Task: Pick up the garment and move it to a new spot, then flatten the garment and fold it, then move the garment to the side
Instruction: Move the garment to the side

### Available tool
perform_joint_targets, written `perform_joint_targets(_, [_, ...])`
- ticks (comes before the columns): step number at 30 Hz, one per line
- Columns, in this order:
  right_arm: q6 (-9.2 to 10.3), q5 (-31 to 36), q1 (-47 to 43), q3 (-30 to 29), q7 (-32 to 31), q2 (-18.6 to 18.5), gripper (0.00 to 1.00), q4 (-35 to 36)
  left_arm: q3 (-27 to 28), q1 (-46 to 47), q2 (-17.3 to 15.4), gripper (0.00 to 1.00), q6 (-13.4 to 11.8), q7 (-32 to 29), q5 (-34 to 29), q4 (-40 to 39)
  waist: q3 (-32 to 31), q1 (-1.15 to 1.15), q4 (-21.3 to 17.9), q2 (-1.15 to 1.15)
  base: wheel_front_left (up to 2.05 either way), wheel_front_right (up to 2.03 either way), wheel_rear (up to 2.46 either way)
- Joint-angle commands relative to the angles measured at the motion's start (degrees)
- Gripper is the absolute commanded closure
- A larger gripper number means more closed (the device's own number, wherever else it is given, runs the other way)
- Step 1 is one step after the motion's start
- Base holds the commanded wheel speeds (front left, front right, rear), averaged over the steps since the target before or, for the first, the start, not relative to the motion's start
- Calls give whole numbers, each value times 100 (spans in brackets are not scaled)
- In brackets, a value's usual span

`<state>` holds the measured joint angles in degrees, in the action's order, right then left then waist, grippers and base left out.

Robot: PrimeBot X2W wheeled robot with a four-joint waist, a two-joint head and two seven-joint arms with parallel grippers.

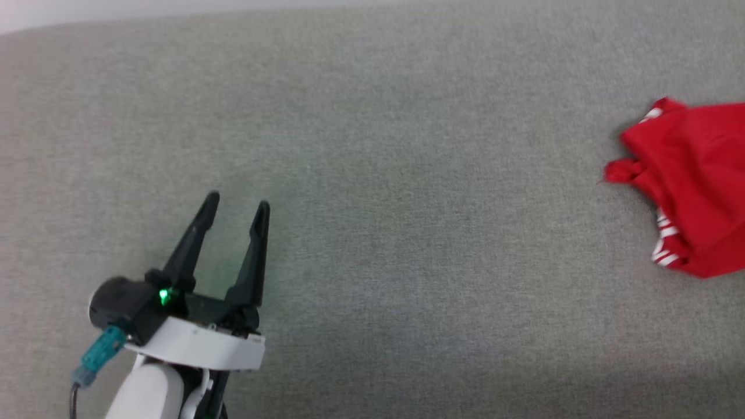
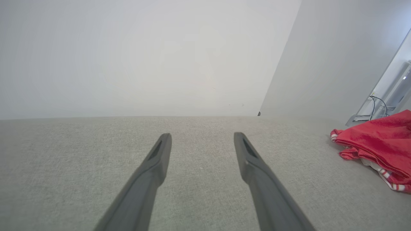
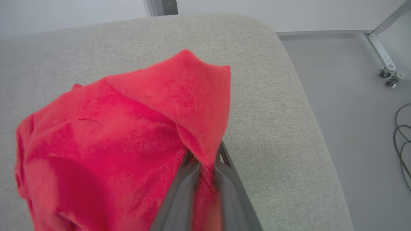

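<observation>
Garment (image 1: 692,186): red, soft, crumpled, with red-and-white striped trim; bunched at the counter's right side.
Counter (image 1: 407,233): grey woven fabric, rounded corner.
My right pincer (image 3: 205,163): clenched on a garment fold.
My left pincer (image 1: 237,202): released, well apart from it.

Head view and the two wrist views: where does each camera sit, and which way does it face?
Head view: on the robot's head, facing down at the grey surface; left hand, open, at lower left; garment at the right edge.
Left wrist view: on the left wrist, facing along that hand's fingers, low over the surface toward a pale wall.
Right wrist view: on the right wrist, facing along the right hand, shut on the garment.
Shared: all three show the garment.
</observation>
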<state>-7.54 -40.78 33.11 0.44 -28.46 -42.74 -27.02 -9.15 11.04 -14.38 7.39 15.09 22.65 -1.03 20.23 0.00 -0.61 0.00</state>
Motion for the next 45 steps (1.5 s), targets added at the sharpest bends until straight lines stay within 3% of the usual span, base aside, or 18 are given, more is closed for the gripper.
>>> perform_joint_targets(1, [9,147,131,-51,79,-53,100,-93,-30,133,-30,0,19,4,-37,-31,167,0,-111,0,0,0,0])
perform_joint_targets(20, [9,1790,1050,-51,1228,156,100,-1261,-85,615,-297,0,19,4,-100,-166,791,0,-316,0,0,0,0])
perform_joint_targets(41, [9,2112,1583,69,1571,435,100,-1898,-156,786,-321,0,20,4,-118,-200,938,0,-362,0,0,0,0])
perform_joint_targets(43, [9,2128,1593,77,1615,441,54,-1921,-174,787,-308,0,20,4,-118,-180,902,0,-349,0,0,0,0])
perform_joint_targets(44, [9,2139,1593,80,1648,449,7,-1934,-179,781,-303,0,20,4,-115,-167,873,0,-341,0,0,0,0])
perform_joint_targets(45, [9,2134,1575,82,1677,471,0,-1945,-177,765,-294,0,20,4,-108,-155,830,0,-329,0,0,0,0])
